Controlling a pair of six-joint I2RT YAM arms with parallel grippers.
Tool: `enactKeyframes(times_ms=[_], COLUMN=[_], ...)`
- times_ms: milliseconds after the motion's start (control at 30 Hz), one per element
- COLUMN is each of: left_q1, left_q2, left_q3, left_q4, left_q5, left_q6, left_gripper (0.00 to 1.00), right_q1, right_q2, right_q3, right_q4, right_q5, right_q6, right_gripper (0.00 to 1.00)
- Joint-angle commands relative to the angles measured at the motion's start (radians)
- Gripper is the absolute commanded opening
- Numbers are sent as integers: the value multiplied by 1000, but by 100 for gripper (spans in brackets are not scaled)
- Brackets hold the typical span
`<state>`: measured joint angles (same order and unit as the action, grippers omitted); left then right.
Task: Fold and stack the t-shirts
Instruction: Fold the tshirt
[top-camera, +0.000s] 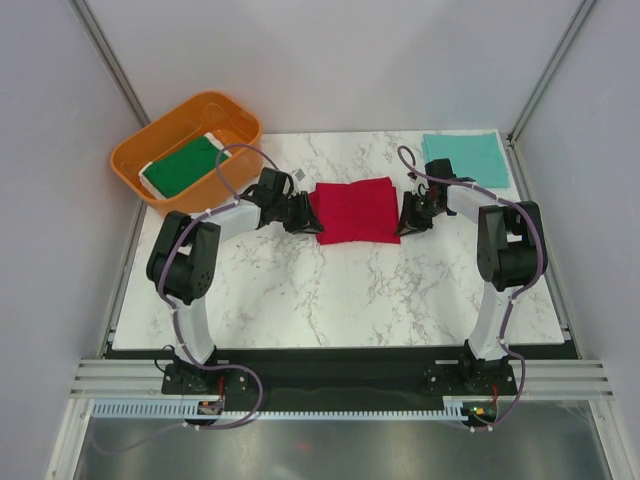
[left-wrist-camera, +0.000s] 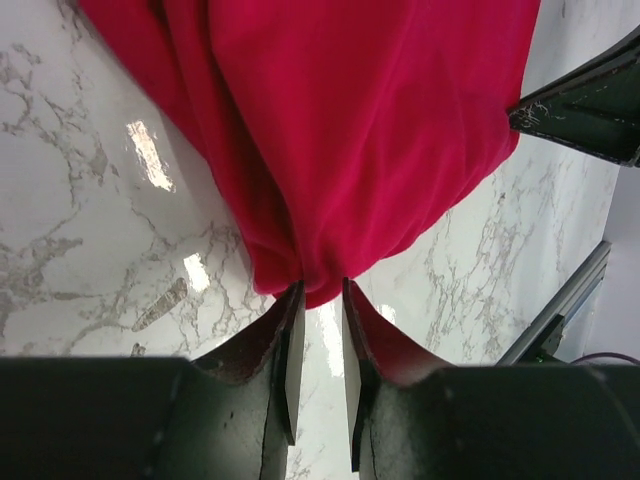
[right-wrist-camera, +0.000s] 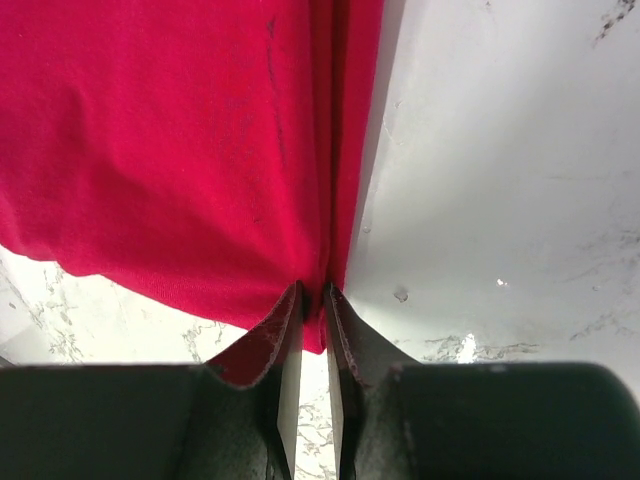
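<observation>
Your left pincer (top-camera: 303, 218) is clenched on one side edge of the red t-shirt (top-camera: 357, 210), the cloth gathering into folds that run down to its tips. Your right pincer (top-camera: 408, 222) grasps the opposite edge the same way, so the shirt lies spread between the two on the bench (top-camera: 330, 295). The teal t-shirt (top-camera: 466, 158) lies flat beyond the right pincer, well apart from it, and the dark green t-shirt (top-camera: 185, 165) sits in the orange tub (top-camera: 235, 112) beyond the left pincer, apparently folded, though it is too small to be sure.
</observation>
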<state>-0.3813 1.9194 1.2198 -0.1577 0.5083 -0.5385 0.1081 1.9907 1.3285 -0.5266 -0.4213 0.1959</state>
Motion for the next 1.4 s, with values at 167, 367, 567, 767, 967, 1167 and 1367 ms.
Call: enactKeyframes(times_ms=[167, 367, 567, 767, 967, 1167, 1367], left_q1=[2, 2, 1, 1, -1, 1, 13], left_q2=[40, 32, 41, 55, 58, 59, 12], left_q3=[-32, -55, -57, -43, -28, -28, -28], left_q4=[127, 141, 155, 153, 155, 155, 121], left_q5=[15, -10, -11, -10, -4, -4, -11], left_q6=[-44, -41, -48, -63, -72, -78, -84], left_gripper=[29, 37, 40, 31, 12, 2, 2], right_q1=[-2, -2, -1, -1, -1, -2, -11], right_q2=[-36, -27, -24, -23, -21, -30, -56], right_q3=[-3, 0, 1, -9, -22, -29, -34], right_q4=[8, 7, 8, 13, 20, 27, 19], right_q5=[1, 7, 12, 21, 29, 26, 49], right_q6=[-4, -4, -3, -1, 0, -1, 7], right_gripper=[22, 22, 22, 22, 25, 8, 0])
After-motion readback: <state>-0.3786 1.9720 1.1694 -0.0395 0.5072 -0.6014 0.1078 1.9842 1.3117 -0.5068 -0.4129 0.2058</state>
